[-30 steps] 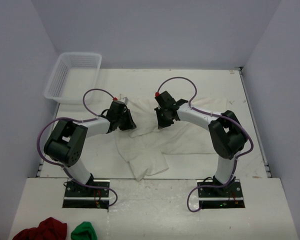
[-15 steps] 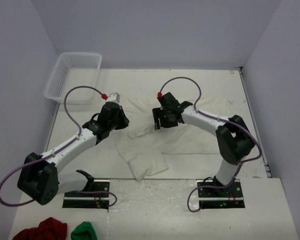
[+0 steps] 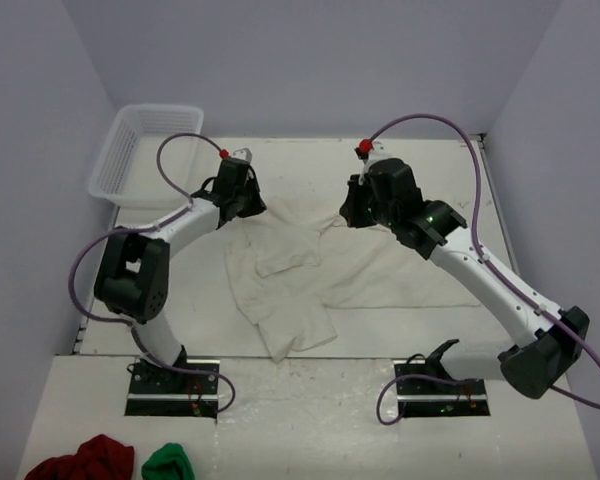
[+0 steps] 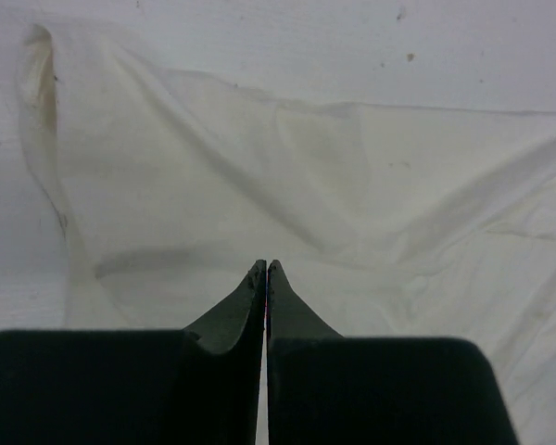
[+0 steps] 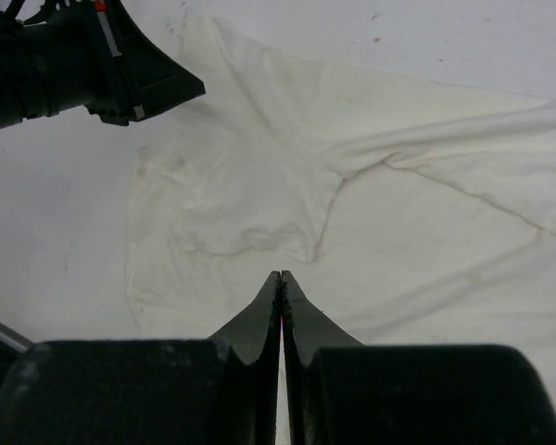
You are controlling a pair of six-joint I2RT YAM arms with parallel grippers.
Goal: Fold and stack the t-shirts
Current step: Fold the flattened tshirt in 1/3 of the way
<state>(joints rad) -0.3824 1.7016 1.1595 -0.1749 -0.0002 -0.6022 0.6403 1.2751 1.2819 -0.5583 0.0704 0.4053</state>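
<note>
An off-white t-shirt (image 3: 320, 275) lies rumpled and spread across the middle of the table, with one flap folded onto itself near its left half. My left gripper (image 3: 248, 208) hovers over the shirt's far left corner, shut with nothing between its fingers. In the left wrist view the shut left gripper (image 4: 264, 266) points over the t-shirt's cloth (image 4: 306, 176). My right gripper (image 3: 352, 215) hangs above the shirt's far edge, also shut and empty. The right wrist view shows the right gripper (image 5: 281, 275) over the t-shirt (image 5: 398, 185) and the left gripper (image 5: 102, 60) at top left.
A white mesh basket (image 3: 145, 150) stands at the far left corner. A dark red cloth bundle (image 3: 85, 460) and a small green cloth bundle (image 3: 170, 463) lie on the near ledge at the left, in front of the arm bases.
Both grippers have risen and drawn back toward the far side, away from the shirt's middle. The right arm has stretched out to the right. Both now stand shut and empty.
</note>
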